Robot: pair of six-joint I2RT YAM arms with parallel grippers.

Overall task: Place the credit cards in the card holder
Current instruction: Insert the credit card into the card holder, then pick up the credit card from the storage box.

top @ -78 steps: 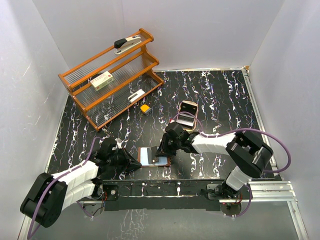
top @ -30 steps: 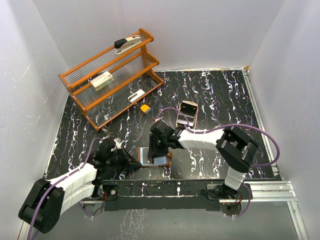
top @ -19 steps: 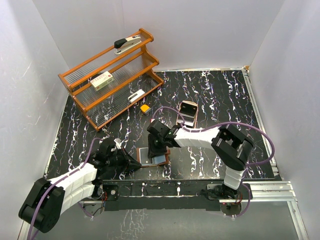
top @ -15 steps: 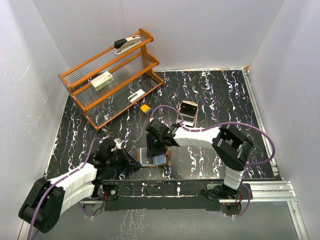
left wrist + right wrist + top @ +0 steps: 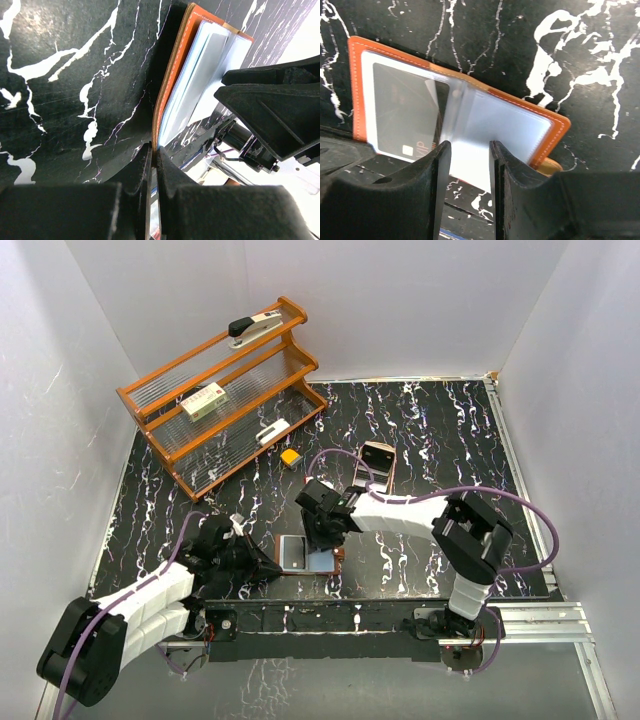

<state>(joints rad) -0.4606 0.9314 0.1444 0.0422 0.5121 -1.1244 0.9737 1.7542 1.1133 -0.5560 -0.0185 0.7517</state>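
The left end effector (image 5: pixel 154 157) pinched the open holder's (image 5: pixel 510 125) edge. The right end effector (image 5: pixel 468 147) hovered spread above it, a card (image 5: pixel 405 110) inside.

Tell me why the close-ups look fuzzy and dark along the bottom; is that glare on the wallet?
Left wrist: the left gripper sits too near the lens, so it blurs into black. Right wrist: the right gripper blurs likewise, and the card holder catches pale glare on its clear plastic. Top external: sharp, evenly lit.

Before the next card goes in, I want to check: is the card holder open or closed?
Open. The card holder lies spread out, clear sleeves facing up, with a card visible in the left sleeve.
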